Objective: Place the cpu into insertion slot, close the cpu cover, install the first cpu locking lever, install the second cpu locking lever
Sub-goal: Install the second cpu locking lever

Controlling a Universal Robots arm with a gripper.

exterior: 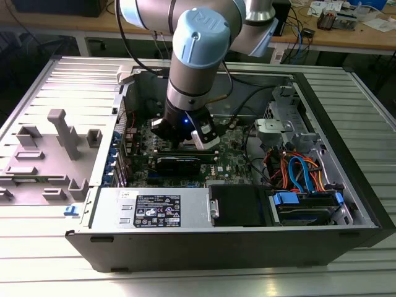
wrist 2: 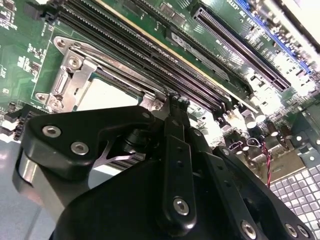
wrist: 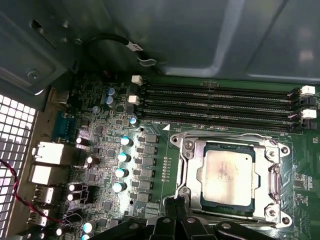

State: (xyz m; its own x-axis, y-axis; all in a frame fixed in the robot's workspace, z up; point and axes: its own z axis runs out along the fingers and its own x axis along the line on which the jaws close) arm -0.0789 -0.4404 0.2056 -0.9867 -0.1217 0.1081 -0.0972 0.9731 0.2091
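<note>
The arm reaches down into an open computer case [exterior: 346, 204] that lies on its side on a ribbed metal table [exterior: 37, 80]. Its hand [exterior: 197, 139] hangs low over the green motherboard [exterior: 232, 158], near the middle of the case, just above a black expansion card [exterior: 178, 164] as the exterior view shows it.

In the first wrist view the cpu [wrist: 227, 172] lies flat in its socket, dull silver-grey top facing up. The cpu cover [wrist: 272, 175] is down around it: the thin silvery frame lies level on the socket, and the chip shows through its square window. Thin metal lever rods run along the frame's edges; whether they are hooked in their catches cannot be told. Four long black memory slots [wrist: 220, 107] run parallel just beside the socket, between it and the grey case wall. On the socket's other side stands a row of small capacitors with light blue tops [wrist: 121, 164].

In the second wrist view the hand [wrist 2: 175, 107] is seen from behind its black linkage. Its fingertips meet with no gap and nothing between them, so it is narrow and empty. The tips sit right at one edge of the silvery cover [wrist 2: 75, 75]; contact cannot be told.

A grey fixture block [exterior: 59, 148] rests on the table by the case's outer wall.
</note>
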